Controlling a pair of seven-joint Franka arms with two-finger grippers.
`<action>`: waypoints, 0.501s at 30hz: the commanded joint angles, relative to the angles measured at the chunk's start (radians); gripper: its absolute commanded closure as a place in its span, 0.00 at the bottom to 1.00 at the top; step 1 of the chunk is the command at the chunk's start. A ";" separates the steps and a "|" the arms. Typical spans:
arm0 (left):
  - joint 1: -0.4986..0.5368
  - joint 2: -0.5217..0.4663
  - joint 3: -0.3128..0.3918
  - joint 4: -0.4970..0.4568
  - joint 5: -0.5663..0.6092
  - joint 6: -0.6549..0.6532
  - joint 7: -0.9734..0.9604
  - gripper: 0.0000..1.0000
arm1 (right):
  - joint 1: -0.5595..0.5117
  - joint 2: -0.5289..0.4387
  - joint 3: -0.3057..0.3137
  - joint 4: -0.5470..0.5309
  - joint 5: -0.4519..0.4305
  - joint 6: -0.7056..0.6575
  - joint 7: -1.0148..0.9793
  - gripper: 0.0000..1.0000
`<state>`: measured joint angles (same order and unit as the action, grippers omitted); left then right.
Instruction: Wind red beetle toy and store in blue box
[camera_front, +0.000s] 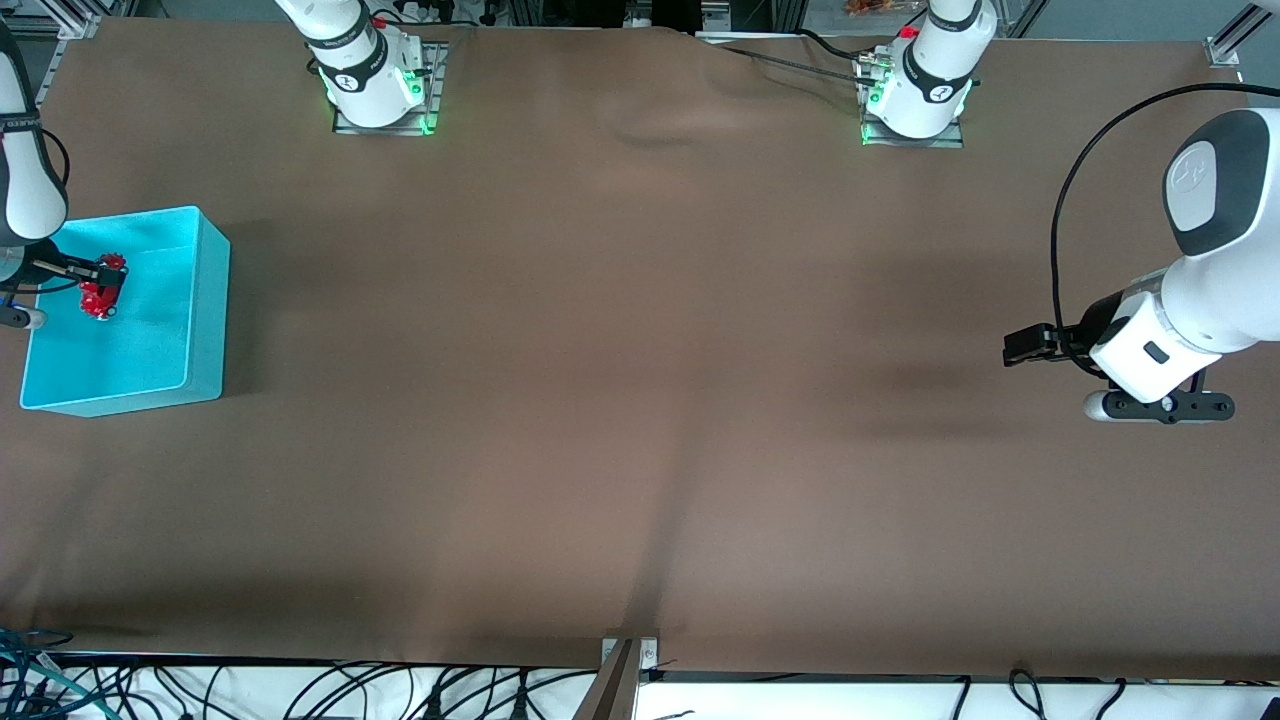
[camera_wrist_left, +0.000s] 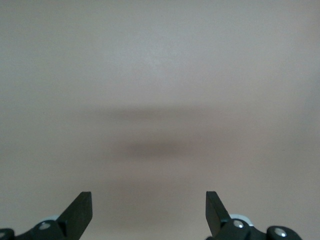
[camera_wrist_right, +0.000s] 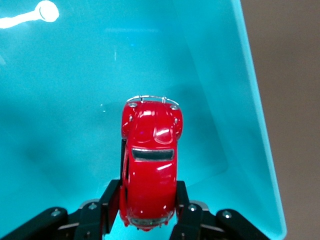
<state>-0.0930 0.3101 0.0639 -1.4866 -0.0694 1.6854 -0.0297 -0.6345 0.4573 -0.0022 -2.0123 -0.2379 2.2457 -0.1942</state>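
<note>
The left claw (camera_front: 1022, 347) hangs over bare brown worktop (camera_front: 640, 400) at the left arm's end, with no object beneath it. The left wrist view shows what the front view does not: both fingers (camera_wrist_left: 80, 210) stand wide apart, with only plain worktop surface between them. The blue box (camera_front: 200, 300) rests on the worktop at the right arm's end. The right claw (camera_front: 110, 280) is positioned over the box interior, clamped on the red beetle toy (camera_front: 100, 297). In the front view the toy appears only as a small red shape at the claw tip. The right wrist view resolves it: the fingers (camera_wrist_right: 112, 205) press against both sides of the body, its roof faces the camera, and the box floor and one wall lie below it.
</note>
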 joint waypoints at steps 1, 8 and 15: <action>-0.001 -0.003 0.004 0.009 -0.018 -0.018 0.016 0.00 | -0.025 0.001 0.018 -0.009 0.029 0.018 -0.002 0.88; 0.004 -0.003 0.002 0.011 -0.017 -0.018 0.017 0.00 | -0.024 0.003 0.018 -0.009 0.058 0.014 0.055 0.57; 0.002 -0.003 0.004 0.009 -0.017 -0.018 0.017 0.00 | -0.024 0.000 0.045 -0.009 0.060 0.005 0.137 0.10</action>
<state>-0.0926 0.3101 0.0641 -1.4866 -0.0694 1.6850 -0.0297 -0.6414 0.4655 0.0079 -2.0126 -0.1948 2.2519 -0.1165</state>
